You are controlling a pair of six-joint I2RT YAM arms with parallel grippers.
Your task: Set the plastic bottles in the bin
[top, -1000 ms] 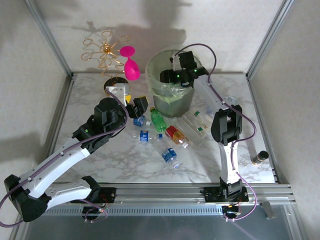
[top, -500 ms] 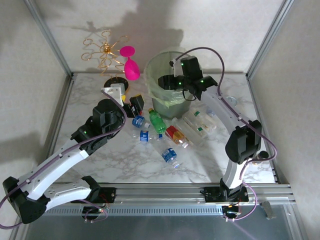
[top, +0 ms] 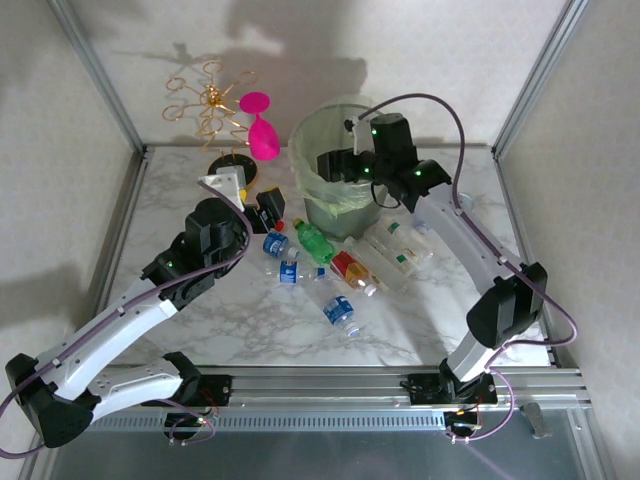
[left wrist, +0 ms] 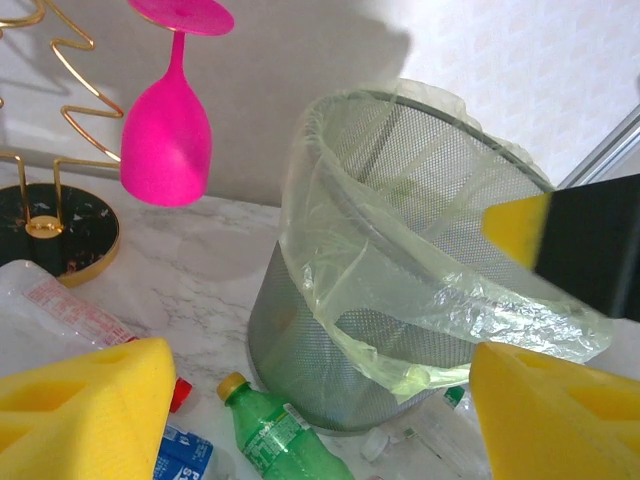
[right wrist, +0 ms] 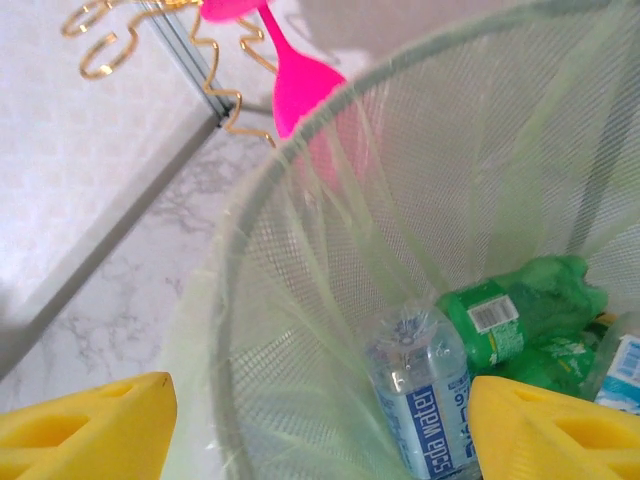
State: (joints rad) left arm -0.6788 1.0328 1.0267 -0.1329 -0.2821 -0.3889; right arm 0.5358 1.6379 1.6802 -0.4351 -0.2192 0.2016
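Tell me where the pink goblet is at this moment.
In the top view the pink goblet is at the back left of the table, upside down, between the gold rack and the bin.

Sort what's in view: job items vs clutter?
Job:
- bin
- on the table: green bottle, blue-label bottle, red-label bottle
- inside the bin: soda water bottle, crumpled green bottle

Clutter:
- pink goblet
- gold wire stand

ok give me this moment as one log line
left gripper open, near bin | right gripper open, over bin | bottles in bin | more bottles on table
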